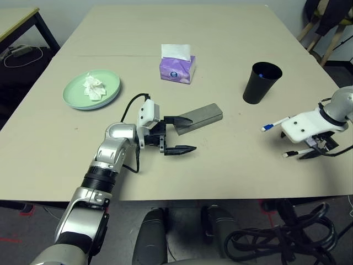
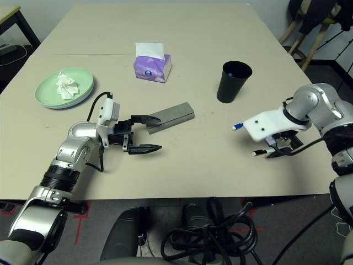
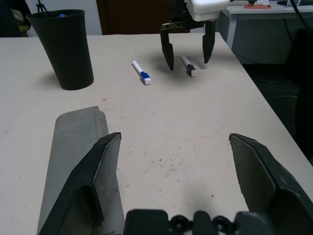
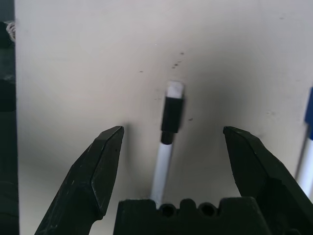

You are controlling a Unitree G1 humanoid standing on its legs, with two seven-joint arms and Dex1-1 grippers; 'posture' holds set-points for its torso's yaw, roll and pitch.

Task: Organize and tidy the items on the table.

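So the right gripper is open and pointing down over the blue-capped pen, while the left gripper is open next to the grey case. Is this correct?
One detail is wrong. The right gripper hangs open over the black-capped pen, as the right wrist view shows; the blue-capped pen lies beside it. The left gripper is indeed open next to the grey case.

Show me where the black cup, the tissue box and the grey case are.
Black cup (image 1: 259, 87), left eye view, on its side wall.
Tissue box (image 1: 176, 69), left eye view, on its purple front.
Grey case (image 1: 205, 115), left eye view, on its top face.
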